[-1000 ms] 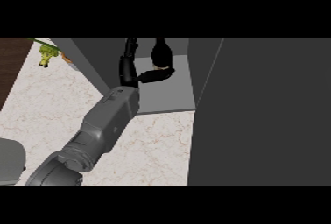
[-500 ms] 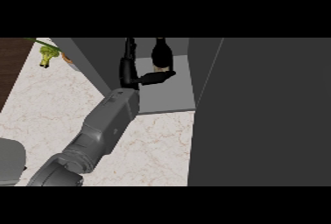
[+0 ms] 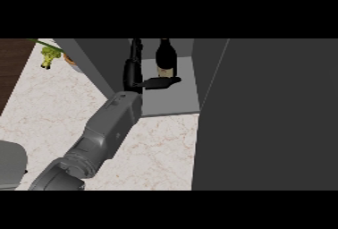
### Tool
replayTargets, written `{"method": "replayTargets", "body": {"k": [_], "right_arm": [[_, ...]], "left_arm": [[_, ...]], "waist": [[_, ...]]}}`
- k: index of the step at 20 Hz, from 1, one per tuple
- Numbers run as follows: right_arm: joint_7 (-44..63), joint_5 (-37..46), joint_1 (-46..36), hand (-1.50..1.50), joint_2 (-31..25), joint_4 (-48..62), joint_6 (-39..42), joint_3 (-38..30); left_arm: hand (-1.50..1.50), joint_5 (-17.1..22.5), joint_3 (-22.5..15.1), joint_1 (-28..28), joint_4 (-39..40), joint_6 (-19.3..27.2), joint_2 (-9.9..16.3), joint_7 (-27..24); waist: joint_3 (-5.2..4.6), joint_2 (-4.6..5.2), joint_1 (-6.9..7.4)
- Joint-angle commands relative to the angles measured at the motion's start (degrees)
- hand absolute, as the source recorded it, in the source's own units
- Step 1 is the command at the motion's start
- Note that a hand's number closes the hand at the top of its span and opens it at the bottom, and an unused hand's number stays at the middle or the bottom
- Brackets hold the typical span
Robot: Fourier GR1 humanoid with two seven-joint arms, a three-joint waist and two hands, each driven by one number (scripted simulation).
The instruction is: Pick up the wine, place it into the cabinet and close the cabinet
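Standing upright on the grey cabinet (image 3: 173,100) shelf, the dark glass wine bottle (image 3: 165,57) sits just right of the left hand (image 3: 135,74), whose fingers point straight, thumb stretched in front of the bottle, gripping nothing.

Pale marble counter (image 3: 158,152) with fine veining — a yellow-green broccoli beside a pot at its far left corner, a grey rounded object (image 3: 10,165) at its near left edge, partly cut off.
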Motion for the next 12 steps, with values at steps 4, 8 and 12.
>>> {"method": "replayTargets", "body": {"k": [4,8,12], "right_arm": [[-0.16,1.13,0.02,-1.50,0.31,-1.43,-0.98,2.07],[2.65,-2.59,-2.62,-1.50,-0.24,-1.46,-1.61,-1.58],[4.61,-2.64,-1.51,-1.50,-1.10,-3.56,-1.62,-1.92]], "left_arm": [[-1.50,1.05,1.08,0.85,0.33,-2.74,0.66,0.49],[-1.50,3.28,0.96,1.17,-0.81,-4.70,0.07,0.37],[-1.50,5.84,0.23,3.70,-2.01,-6.71,0.07,-1.26]], "waist": [[-0.12,0.00,0.81],[-0.10,-0.40,0.87],[-0.08,-0.84,1.14]]}}
